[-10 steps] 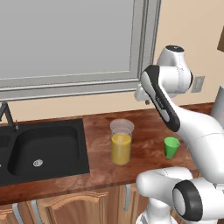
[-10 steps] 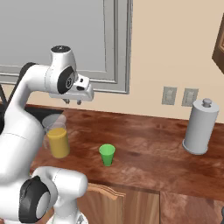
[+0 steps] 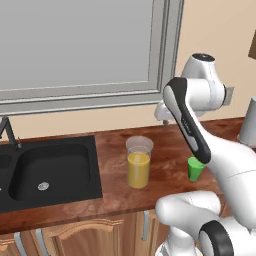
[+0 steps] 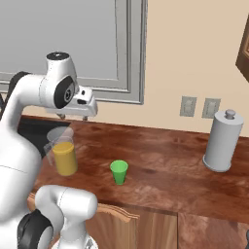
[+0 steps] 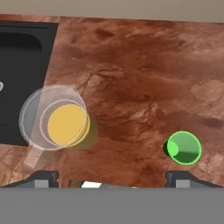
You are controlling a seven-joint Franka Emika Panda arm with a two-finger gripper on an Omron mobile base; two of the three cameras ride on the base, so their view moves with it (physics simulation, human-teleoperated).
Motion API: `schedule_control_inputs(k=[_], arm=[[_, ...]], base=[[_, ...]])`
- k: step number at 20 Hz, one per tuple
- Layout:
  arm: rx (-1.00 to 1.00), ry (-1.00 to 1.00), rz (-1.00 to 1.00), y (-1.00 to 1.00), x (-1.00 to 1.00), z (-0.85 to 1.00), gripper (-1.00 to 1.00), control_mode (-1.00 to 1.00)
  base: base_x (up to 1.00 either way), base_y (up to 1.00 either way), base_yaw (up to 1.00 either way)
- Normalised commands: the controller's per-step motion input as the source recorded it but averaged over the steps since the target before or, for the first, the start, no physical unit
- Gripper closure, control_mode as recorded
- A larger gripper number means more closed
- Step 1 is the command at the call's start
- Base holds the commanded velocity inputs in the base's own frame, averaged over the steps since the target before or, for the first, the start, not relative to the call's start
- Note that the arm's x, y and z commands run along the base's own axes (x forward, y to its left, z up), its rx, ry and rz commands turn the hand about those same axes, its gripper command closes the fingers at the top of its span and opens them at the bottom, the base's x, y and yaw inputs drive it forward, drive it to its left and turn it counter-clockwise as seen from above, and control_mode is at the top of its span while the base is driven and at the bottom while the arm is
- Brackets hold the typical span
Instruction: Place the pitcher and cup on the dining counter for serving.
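The pitcher (image 3: 138,162), a clear cylinder with orange liquid, stands on the reddish-brown sink counter (image 3: 165,145) just right of the sink. To its right, nearer the front edge, is the small green cup (image 3: 196,168). My gripper (image 4: 73,117) hangs open, high above the counter between the pitcher (image 4: 63,154) and the cup. From above, the pitcher (image 5: 61,124) lies at the left and the cup (image 5: 184,148) at the right, with the gripper (image 5: 111,177) open and nothing between its fingertips (image 5: 41,178). The dining counter is out of view.
A black sink (image 3: 50,170) with a dark faucet (image 3: 7,131) takes up the counter's left part. A grey canister (image 4: 222,141) stands at the far right by the wall outlets (image 4: 187,106). A large window (image 3: 80,50) is behind the counter.
The hand has shifted slightly left and down above the counter. Pitcher and cup stand where they were.
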Motion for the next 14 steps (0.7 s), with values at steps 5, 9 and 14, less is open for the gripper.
schedule_control_inputs(k=[5,9,14], arm=[[0.00,0.00,-0.01,0.37,-0.66,-0.16,-1.00,-1.00],[0.00,0.00,-0.07,0.55,-0.36,-0.21,-1.00,-1.00],[0.00,0.00,-0.11,0.60,-0.10,-0.33,-1.00,-1.00]], base=[[0.00,0.00,0.00],[0.00,0.00,0.00],[0.00,0.00,0.00]])
